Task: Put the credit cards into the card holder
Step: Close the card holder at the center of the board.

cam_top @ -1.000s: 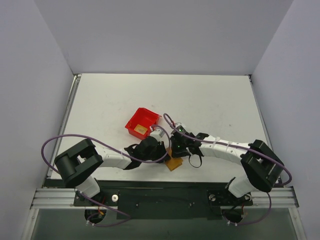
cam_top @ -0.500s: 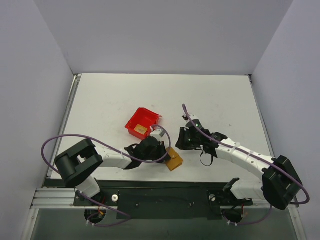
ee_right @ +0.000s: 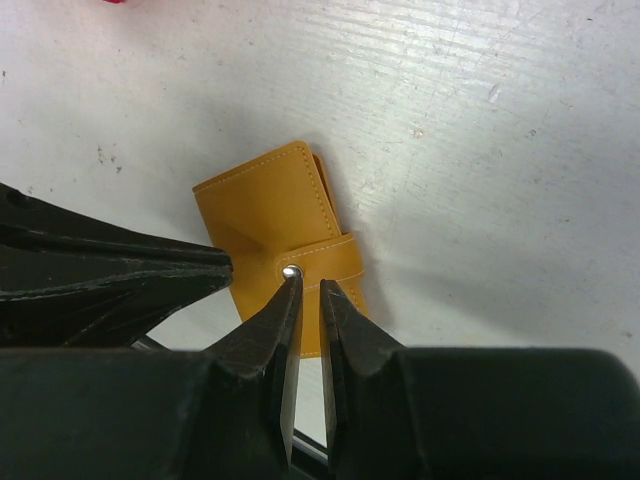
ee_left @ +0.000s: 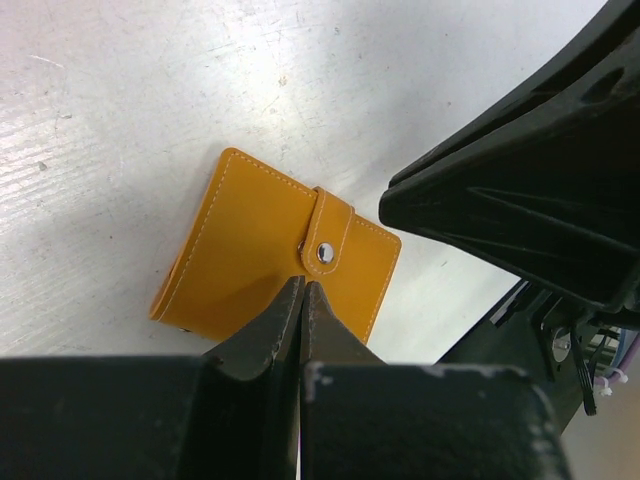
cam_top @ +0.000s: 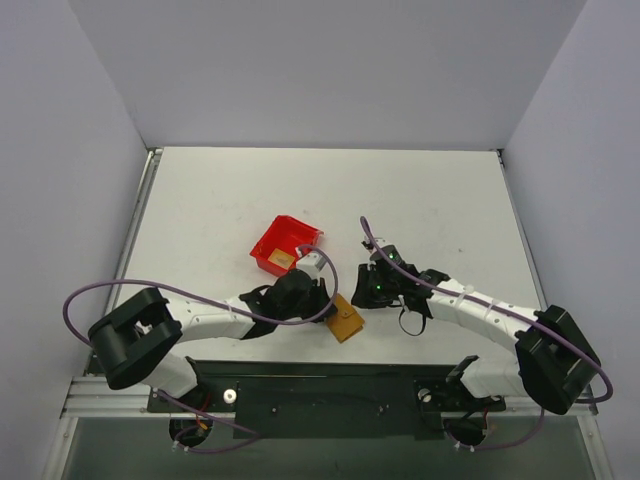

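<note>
Pressed tip to tip, your left jaws hang empty just over the card holder [ee_left: 255,255], while your right jaws stand a slit apart, pinching nothing, tips hovering clear of the snap [ee_right: 291,271] on its strap [ee_right: 330,262]. The card holder lies folded and fastened on the worktop [cam_top: 420,200] near the front edge, between both arms. You are at the opening step, I judge: no card can go in while the strap is snapped. Next, pin the body with one side and pry the strap off the snap with the other. A tan piece [cam_top: 283,260] in the red bin [cam_top: 270,240], likely the credit cards, waits beyond.
</note>
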Tool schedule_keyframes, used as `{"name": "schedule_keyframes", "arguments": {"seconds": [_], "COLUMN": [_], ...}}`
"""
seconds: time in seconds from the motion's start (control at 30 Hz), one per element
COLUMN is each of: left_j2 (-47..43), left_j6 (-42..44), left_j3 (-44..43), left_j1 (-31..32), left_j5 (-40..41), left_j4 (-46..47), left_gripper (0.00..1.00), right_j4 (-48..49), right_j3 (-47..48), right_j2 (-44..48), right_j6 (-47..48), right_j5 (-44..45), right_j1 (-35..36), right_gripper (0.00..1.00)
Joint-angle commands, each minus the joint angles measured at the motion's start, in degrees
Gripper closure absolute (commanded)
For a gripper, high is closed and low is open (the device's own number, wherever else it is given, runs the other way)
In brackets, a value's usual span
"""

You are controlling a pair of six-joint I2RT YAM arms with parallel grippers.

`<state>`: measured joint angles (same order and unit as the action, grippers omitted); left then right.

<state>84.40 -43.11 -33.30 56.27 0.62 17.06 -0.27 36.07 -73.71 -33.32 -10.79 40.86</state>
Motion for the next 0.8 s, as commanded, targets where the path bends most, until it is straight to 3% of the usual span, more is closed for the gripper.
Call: {"name": "schedule_keyframes", "arguments": {"seconds": [0.0, 0.4, 0.77], "left_j2": [-0.9, 3.0, 3.3], "left_j6": [1.1, -0.2, -0.1], "left_j3": [-1.2, 1.9, 2.9], "left_j1": [0.1, -0.4, -0.4], "left_j5": [1.7, 1.4, 1.3], "left_j4": [-0.7, 2.6, 2.6], "left_gripper": [0.97, 0.97, 0.97], "right_j4": [1.8, 2.3, 1.5], "right_j3": [0.1, 2.2, 3.2], "right_j2": [-0.1, -6.3, -5.3], "right_j6": [0.5, 2.4, 1.8], "right_j5": [-1.7, -8.9, -2.6], "right_j1": [-0.1, 1.2, 3.2], "right_gripper": [0.91, 0.91, 0.91]}}
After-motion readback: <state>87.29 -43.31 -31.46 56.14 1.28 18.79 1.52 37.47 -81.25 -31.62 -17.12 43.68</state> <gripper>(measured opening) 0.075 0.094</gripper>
